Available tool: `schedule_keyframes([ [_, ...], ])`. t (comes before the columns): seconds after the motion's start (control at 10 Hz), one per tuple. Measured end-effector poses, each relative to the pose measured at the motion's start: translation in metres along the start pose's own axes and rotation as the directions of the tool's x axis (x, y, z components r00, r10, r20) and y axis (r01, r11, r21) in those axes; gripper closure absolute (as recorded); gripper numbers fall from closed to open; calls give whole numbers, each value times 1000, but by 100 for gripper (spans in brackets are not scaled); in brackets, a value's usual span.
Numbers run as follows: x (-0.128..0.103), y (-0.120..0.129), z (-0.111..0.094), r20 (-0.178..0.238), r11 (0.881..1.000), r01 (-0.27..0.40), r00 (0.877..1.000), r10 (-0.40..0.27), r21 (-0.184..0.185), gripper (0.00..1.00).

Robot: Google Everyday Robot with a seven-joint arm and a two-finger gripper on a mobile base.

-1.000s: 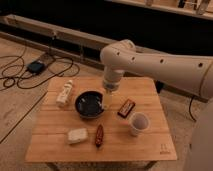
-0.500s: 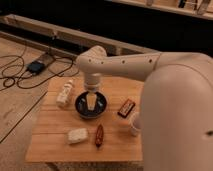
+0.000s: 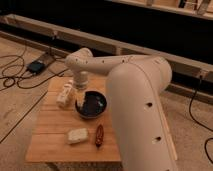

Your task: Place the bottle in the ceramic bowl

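Now the claw (image 3: 78, 93) hangs between the bottle (image 3: 64, 95) and the ceramic bowl (image 3: 94, 107).

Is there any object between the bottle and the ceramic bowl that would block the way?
No object is visible there. The bottle lies on the table close beside the ceramic bowl. Only the gripper itself hangs over the gap between them, near the bowl's rim.
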Motion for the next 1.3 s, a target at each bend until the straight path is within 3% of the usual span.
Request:
schedule_keyframes([
  [0.3,-32,-14,12,44,996,86,995,-85,-11,20],
  [0.7,-86,-18,22,108,970,244,964,-242,0,20],
  [1.0,-126,-13,29,146,927,374,917,-371,12,20],
  [1.3,-151,2,44,148,880,474,871,-468,-8,20],
])
